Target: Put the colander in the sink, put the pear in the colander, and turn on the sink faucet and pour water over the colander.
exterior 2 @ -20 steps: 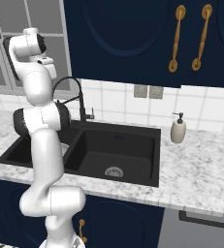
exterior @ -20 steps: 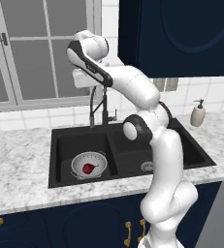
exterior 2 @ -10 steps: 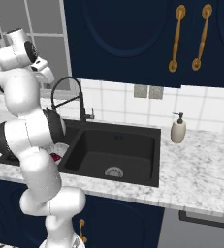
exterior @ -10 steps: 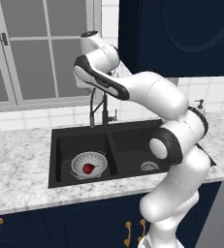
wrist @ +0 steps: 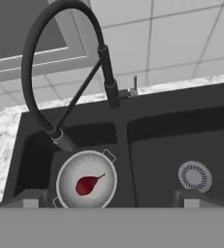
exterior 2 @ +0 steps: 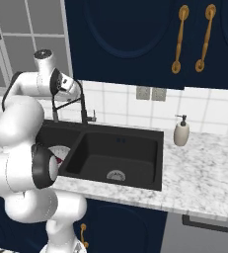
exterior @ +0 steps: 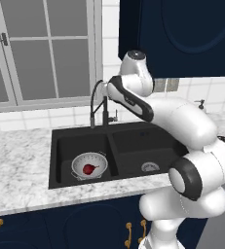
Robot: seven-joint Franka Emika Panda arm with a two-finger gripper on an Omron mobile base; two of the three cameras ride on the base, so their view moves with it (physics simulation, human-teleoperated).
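The colander (exterior: 89,166) sits on the floor of the sink's (exterior: 133,130) left basin, and the pear (exterior: 88,169) lies inside it, a little off the middle, stem pointing up and to the right in the hand view. The sink faucet (exterior: 98,106) rises from the back rim of the sink, on the divider between the basins; its gooseneck arches over to the left and its nozzle hangs above the far edge of the colander, with no stream coming from it. Its small side lever (wrist: 133,88) juts out to the right of the stem. The sink's right basin holds a round silver drain (wrist: 195,175). A white soap bottle (exterior 2: 181,131) stands on the marbled tabletop (exterior: 16,160), right of the sink and well apart from it. The gripper (wrist: 111,202) hovers high above the sink, jaws spread wide and holding nothing. In the right base view the robot's own arm covers most of the colander.
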